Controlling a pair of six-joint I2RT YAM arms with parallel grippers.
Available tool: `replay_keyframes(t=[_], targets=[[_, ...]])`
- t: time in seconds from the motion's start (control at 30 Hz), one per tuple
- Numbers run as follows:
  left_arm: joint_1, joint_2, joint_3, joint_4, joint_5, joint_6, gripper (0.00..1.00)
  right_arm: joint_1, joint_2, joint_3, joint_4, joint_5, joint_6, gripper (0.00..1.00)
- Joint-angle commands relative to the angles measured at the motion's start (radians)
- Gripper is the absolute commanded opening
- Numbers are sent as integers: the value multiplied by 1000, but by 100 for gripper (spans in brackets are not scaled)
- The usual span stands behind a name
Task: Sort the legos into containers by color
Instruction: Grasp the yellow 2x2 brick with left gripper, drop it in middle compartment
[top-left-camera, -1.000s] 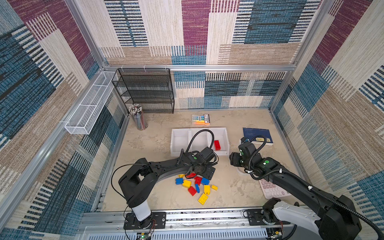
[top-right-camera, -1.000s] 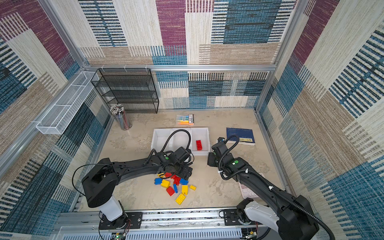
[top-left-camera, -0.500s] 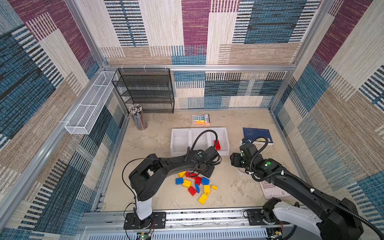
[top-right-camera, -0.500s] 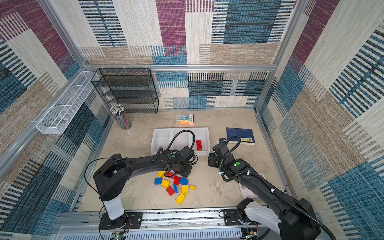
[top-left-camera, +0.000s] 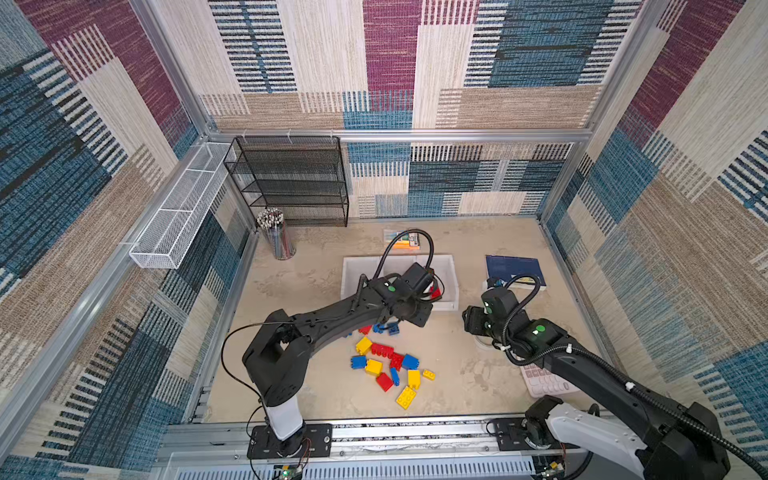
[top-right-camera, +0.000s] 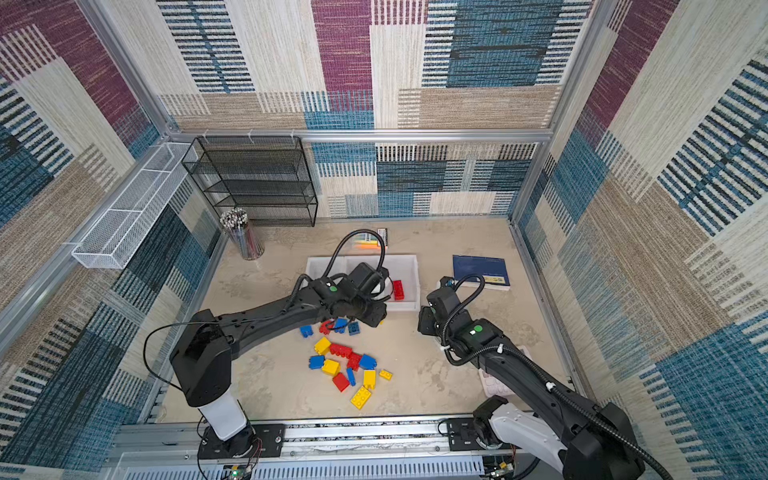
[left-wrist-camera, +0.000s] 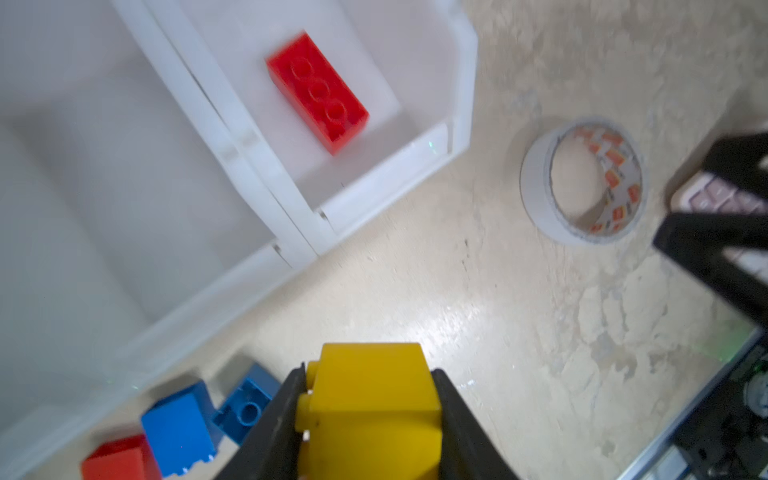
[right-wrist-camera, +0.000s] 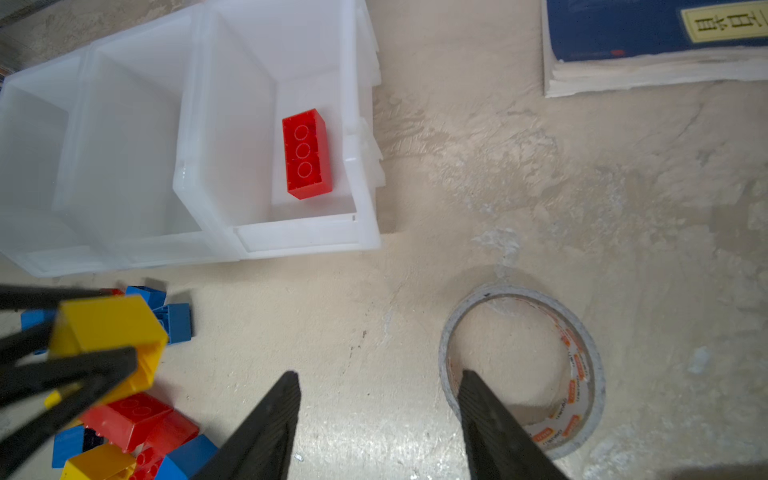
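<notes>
Beige mottled desk (top-left-camera: 478, 386); patchwork woven walls (top-left-camera: 390, 62). Legos (top-left-camera: 381, 350), chunky studded red, blue, yellow, heaped just before containers (right-wrist-camera: 291, 237); red brick (right-wrist-camera: 306, 153) inside containers' end bin. Left pincer (left-wrist-camera: 368, 374) clamps yellow brick (left-wrist-camera: 370, 399) before containers; right pincer (right-wrist-camera: 379, 376) spread, empty, beside containers.

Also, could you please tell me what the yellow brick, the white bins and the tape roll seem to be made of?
The yellow brick in the left pincer looks like hard moulded plastic: solid colour, smooth faces, soft sheen. The white bins seem thin, slightly translucent plastic, satin-smooth. The tape roll looks like pale tape on a printed cardboard core, though that is less certain.
</notes>
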Motion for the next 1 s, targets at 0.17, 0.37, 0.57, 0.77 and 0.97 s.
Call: replay_keyframes(t=[0.17, 0.37, 0.57, 0.77, 0.97], targets=[[156, 167, 198, -92, 29, 147, 44, 0, -50, 8, -13, 12, 24, 63], [187, 262, 280, -108, 24, 162, 46, 1, -54, 13, -31, 11, 24, 63], [195, 277, 292, -105, 11, 137, 70, 0, -71, 15, -50, 23, 29, 63], [195, 205, 252, -81, 21, 112, 77, 0, -70, 14, -48, 24, 32, 65], [196, 49, 117, -50, 46, 101, 77, 1, -50, 13, -27, 11, 26, 65]])
